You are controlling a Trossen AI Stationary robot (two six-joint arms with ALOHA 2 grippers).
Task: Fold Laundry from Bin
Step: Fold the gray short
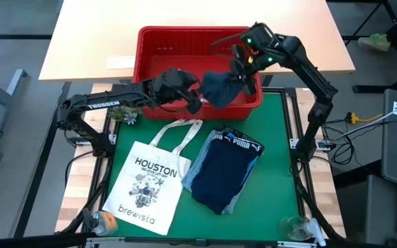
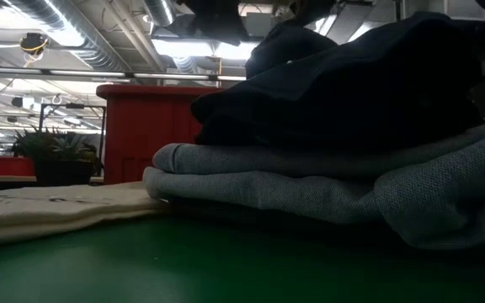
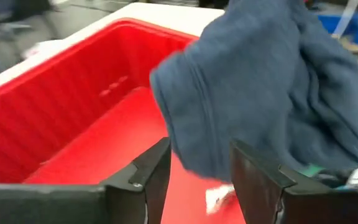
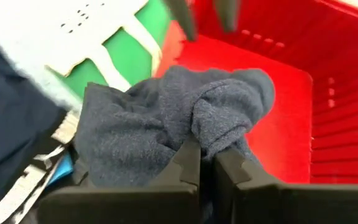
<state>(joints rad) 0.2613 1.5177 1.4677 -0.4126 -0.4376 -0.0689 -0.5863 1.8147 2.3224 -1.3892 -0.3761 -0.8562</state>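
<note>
From above: the red bin (image 1: 150,52) sits at the far edge of the green bench (image 1: 278,148). The right gripper (image 1: 238,69) hangs over the bin's near right corner with a dark blue-grey garment (image 1: 220,89) bunched in it, hanging above the rim. The left gripper (image 1: 193,100) is right at the garment's left edge, by the bin's front wall. A folded pile (image 1: 222,169) sits mid-bench, navy piece with a PUMA waistband on top, and the tote (image 1: 147,182) lies flat to its left.

Low view: mostly just the pile (image 2: 335,160) up close, grey layers under dark ones, bin (image 2: 141,126) behind, tote (image 2: 49,210) lying flat at left.

Left wrist: fingers (image 3: 151,177) stand apart, nothing pinched, garment (image 3: 272,81) hanging just past them over the bin's floor (image 3: 79,112).

Right wrist: fingers (image 4: 188,165) squeezed nearly together on a fold of the garment (image 4: 148,124), which hangs over the bin (image 4: 291,106) corner; tote handles (image 4: 114,59) and bench (image 4: 95,74) beyond.
</note>
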